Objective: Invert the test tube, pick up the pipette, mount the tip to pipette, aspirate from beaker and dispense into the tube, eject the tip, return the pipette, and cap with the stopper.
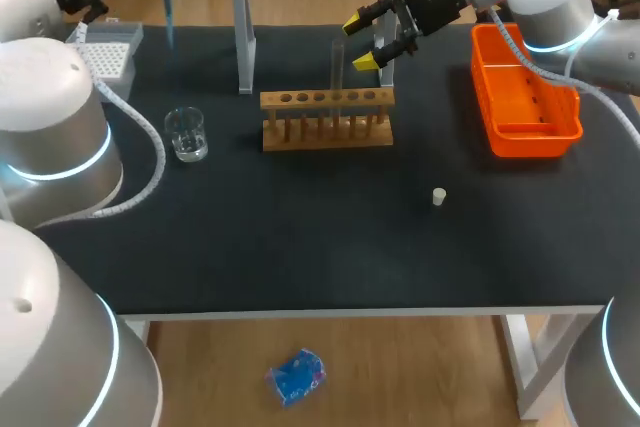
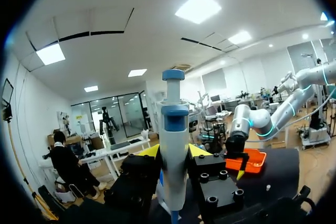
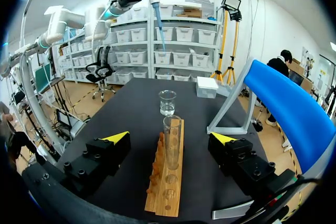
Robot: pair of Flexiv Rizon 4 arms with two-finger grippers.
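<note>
Within left hand (image 2: pixel 174 153), upright pipette (image 2: pixel 174 124).

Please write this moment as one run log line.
left pincer: shut on pipette | right pincer: open, near test tube in rack | stopper: on table

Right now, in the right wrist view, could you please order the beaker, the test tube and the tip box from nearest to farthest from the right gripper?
1. Test tube: upright in the rack, just beyond the open right gripper.
2. Beaker: ahead, beyond the rack's far end.
3. Tip box: farthest, beyond the beaker.
</note>
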